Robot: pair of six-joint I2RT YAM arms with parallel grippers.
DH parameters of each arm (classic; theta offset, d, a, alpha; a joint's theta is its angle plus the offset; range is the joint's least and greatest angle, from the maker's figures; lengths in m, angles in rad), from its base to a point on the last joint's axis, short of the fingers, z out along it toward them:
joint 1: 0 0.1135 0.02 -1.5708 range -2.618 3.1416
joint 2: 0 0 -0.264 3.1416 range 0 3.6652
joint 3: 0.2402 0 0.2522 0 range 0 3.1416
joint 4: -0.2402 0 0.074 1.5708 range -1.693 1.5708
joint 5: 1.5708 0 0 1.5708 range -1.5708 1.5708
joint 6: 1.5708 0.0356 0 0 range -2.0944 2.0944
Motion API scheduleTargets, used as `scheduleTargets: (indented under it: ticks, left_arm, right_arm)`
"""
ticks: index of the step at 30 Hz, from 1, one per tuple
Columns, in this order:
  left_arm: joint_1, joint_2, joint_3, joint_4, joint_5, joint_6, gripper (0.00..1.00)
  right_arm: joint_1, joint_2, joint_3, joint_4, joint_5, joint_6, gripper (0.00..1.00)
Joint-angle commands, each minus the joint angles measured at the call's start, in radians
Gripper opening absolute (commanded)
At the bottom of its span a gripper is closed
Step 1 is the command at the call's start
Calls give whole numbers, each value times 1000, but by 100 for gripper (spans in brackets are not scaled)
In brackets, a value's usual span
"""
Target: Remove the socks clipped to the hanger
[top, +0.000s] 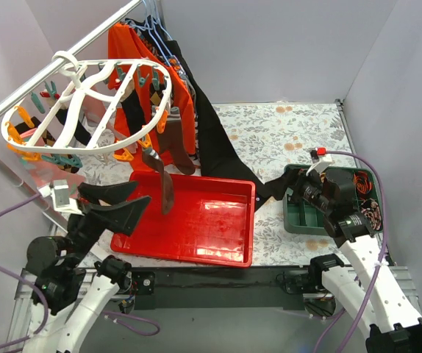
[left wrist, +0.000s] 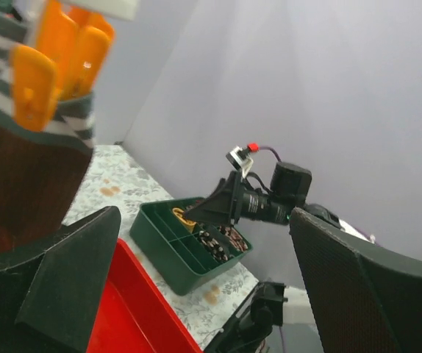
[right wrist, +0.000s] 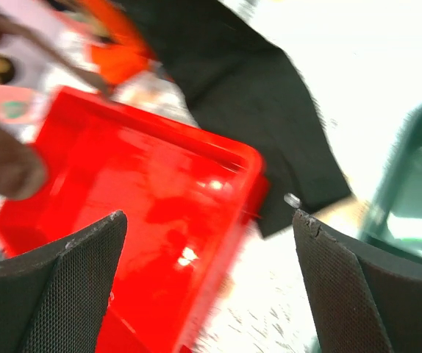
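The white oval hanger [top: 86, 95] hangs on the rail at the upper left, with orange and teal clips. Several socks hang from it: a dark brown sock [top: 165, 187] dangling over the red tray, another brown sock [top: 180, 151] and black socks [top: 132, 110]. My left gripper [top: 143, 193] is open and empty, just left of the low brown sock. In the left wrist view a brown sock with a striped cuff [left wrist: 20, 184] hangs from an orange clip [left wrist: 56, 59], above my left finger [left wrist: 71, 279]. My right gripper [top: 293, 190] is open and empty, over the table right of the tray.
A red tray [top: 218, 243] lies under the hanger; it also shows in the right wrist view [right wrist: 145, 198]. A long black garment [top: 222, 147] and an orange shirt [top: 185, 110] hang behind. A green compartment box [top: 299, 220] stands at the right. Walls close in on both sides.
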Motion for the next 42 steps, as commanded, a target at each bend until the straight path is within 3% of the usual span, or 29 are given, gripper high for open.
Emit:
scheduleTargets:
  ticks: [1, 2, 5, 11, 17, 24, 28, 36, 40, 42]
  left_arm:
    - [-1, 75, 182, -414, -223, -72, 98]
    - [-1, 84, 228, -433, -259, -96, 98]
    - [-3, 84, 247, -401, -199, -69, 98]
    - [-3, 182, 322, -450, -218, -38, 98]
    - [-3, 389, 530, -574, -153, -15, 93]
    - [-3, 474, 693, -688, -120, -32, 90]
    - [-3, 433, 681, -688, -162, -44, 86]
    - [-3, 279, 436, -726, -229, -109, 78]
    - [-3, 199, 339, -722, -232, -139, 86]
    - [-3, 173, 307, -731, -240, -158, 89]
  right_arm:
    - [-5, 14, 58, -107, 130, -42, 98]
    - [-5, 6, 58, -107, 113, -66, 98]
    - [-5, 9, 85, -83, 49, -132, 98]
    - [37, 231, 228, -81, -57, -139, 98]
    - [390, 417, 400, -24, 121, -160, 98]
    - [735, 612, 628, 92, 306, -292, 98]
    - [775, 730, 748, 161, 323, -356, 98]
    - [812, 874, 771, 400, 253, -353, 93]
    - [844, 909, 767, 476, 253, -340, 90]
    - [855, 938, 785, 483, 290, -324, 83]
